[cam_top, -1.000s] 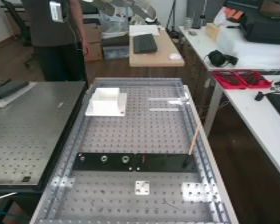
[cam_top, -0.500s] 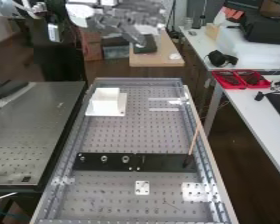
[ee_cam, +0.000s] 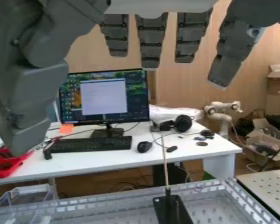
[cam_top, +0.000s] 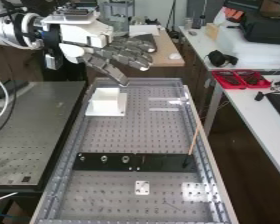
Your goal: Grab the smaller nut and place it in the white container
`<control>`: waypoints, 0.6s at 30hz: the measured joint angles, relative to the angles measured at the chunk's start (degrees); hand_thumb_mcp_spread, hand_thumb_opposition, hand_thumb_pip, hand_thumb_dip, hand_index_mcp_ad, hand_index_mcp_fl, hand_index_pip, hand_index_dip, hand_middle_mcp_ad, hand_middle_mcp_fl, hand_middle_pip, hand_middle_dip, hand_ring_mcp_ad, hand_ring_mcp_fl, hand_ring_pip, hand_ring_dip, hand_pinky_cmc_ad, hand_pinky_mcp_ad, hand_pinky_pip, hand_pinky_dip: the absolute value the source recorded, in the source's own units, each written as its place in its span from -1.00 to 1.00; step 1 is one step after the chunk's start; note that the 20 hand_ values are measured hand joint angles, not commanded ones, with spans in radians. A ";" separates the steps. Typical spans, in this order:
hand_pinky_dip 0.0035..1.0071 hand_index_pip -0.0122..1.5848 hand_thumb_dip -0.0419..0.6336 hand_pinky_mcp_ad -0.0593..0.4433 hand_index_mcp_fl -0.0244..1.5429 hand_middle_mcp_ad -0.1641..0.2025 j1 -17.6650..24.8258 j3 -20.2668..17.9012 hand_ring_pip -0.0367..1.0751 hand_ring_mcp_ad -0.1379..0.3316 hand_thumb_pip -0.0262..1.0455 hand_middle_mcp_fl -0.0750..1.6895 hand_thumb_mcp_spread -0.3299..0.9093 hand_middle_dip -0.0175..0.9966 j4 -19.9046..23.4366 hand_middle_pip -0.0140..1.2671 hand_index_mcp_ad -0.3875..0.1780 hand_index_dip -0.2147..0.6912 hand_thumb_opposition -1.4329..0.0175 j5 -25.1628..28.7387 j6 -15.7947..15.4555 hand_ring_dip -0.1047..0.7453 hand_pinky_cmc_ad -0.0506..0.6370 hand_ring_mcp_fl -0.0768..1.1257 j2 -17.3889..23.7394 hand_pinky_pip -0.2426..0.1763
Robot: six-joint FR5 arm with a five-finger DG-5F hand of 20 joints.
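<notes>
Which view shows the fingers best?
The wrist view: the fingers hang close to the camera, spread, with clear gaps between them. The high view shows them smaller and more bunched, higher in the picture than the white container.

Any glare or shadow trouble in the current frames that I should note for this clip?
High view: a bright patch of glare on the bench near its right edge, the floor beyond that edge in deep gloom, the smaller nut only a faint glint against the black bar; wrist view: the hand dark against a lighter wall.
</notes>
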 joint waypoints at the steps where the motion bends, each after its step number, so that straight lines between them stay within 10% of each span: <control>1: 0.00 -0.88 -0.60 0.61 -0.96 0.29 0.21 -0.69 -0.77 0.23 -0.06 -0.90 -0.05 -0.40 0.49 -0.77 0.14 -0.29 -0.05 0.86 0.01 -0.45 0.44 -0.87 0.06 -0.29; 18: -0.05 -0.78 -0.46 0.61 -0.93 0.30 -4.90 -10.14 -0.77 0.26 0.09 -0.87 0.03 -0.40 6.88 -0.77 0.11 -0.35 -0.11 0.46 -1.30 -0.45 0.44 -0.87 1.10 -0.28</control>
